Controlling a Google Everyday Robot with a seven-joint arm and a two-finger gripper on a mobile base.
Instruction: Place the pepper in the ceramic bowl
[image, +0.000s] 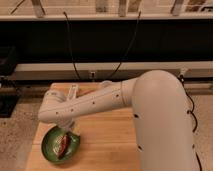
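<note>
Pepper (62, 146) lies inside the green ceramic bowl (50, 150) at lower left of the frame; the gripper (70, 131) hangs just above, its grip impossible to tell.

My gripper (68, 131) hangs over the wooden table (107, 135); directly below it the ceramic bowl (51, 147) sits at the table's near-left corner.

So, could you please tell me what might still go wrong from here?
The gripper hangs right over the bowl, where the pepper lies, so pulling away could drag the pepper back out. The bowl also sits near the table's front left corner, so a nudge from the arm might push it toward the edge.
</note>
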